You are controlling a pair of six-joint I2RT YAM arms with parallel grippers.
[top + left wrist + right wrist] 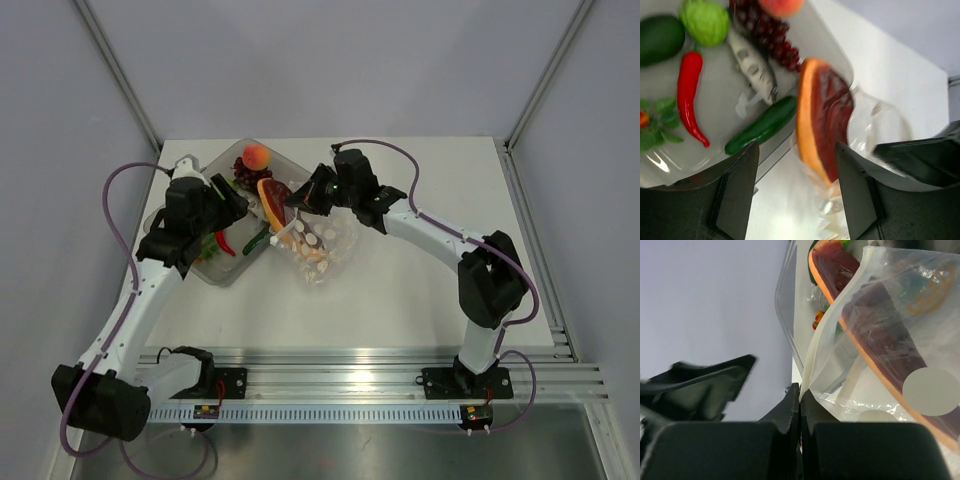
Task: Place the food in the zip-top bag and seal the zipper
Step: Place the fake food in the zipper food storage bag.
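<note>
The orange-red fruit wedge (272,200) stands tilted with its lower end inside the mouth of the clear spotted zip-top bag (320,245), just right of the tray. My right gripper (298,200) is shut on the bag's mouth edge, pinching the whitish zipper strip (827,335) and holding it up; the wedge (880,325) shows through the plastic. My left gripper (796,195) is open, its fingers either side of the wedge (822,115) but short of it. In the tray lie the lime (705,20), avocado (659,37), chili (687,90), cucumber (762,126), grapes (770,35) and peach (256,156).
The clear grey tray (200,270) sits at the table's left centre, under my left gripper (243,210). A grey toy fish (752,62) and a leafy sprig (660,125) also lie in it. White tabletop lies right of the bag.
</note>
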